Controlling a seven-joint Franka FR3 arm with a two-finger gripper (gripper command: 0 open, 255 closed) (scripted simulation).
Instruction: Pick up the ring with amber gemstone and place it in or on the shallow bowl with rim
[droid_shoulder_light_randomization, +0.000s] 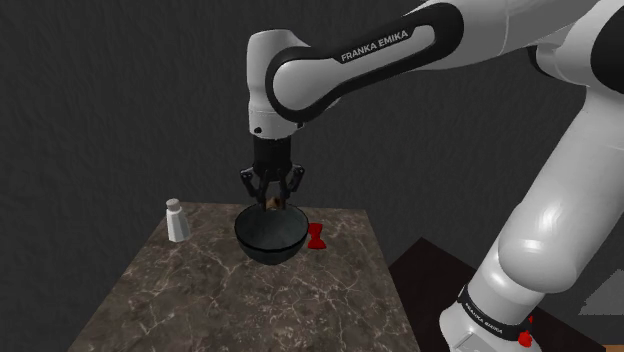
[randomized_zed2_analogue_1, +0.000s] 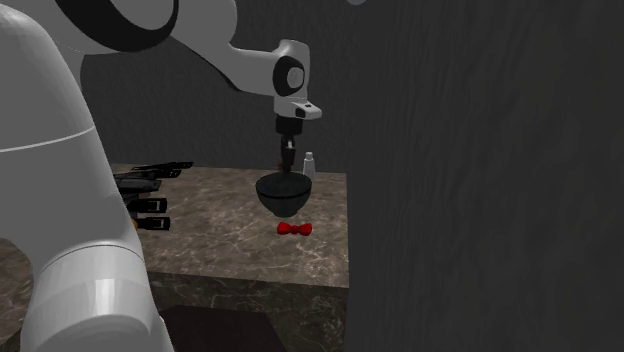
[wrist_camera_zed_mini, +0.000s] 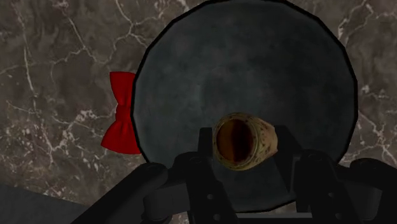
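1. The table (droid_shoulder_light_randomization: 200, 300) has a top of dark brown marble with thin white veins running across a smooth, flat surface. Its edges are straight and square.
2. A dark grey wall (droid_shoulder_light_randomization: 120, 100) with a faint rough grain stands behind the table. In the second exterior view another dark wall (randomized_zed2_analogue_1: 480, 170) with a fine vertical grain rises at that view's right.
3. The bowl (droid_shoulder_light_randomization: 270, 232) is round and dark grey, with a thin rim and a dull, slightly mottled inside. It sits on the marble near the far edge of the table.
4. A small red bow (droid_shoulder_light_randomization: 317, 238) with a smooth, plain surface lies on the marble just beside the bowl.
5. A small white shaker (droid_shoulder_light_randomization: 177, 220) stands upright on the shoulder view's left, apart from the bowl.
6. Several black objects (randomized_zed2_analogue_1: 150, 205) lie at the second exterior view's left; I cannot tell what they are.
7. The gripper (droid_shoulder_light_randomization: 274, 203) points straight down above the bowl, at the end of the white arm (droid_shoulder_light_randomization: 350, 60).
8. In the wrist view its black fingers (wrist_camera_zed_mini: 204, 145) are clamped on the ring (wrist_camera_zed_mini: 245, 141), one on each side.
9. The ring is a dull gold band with a dark amber-brown oval, held in the air over the inside of the bowl.
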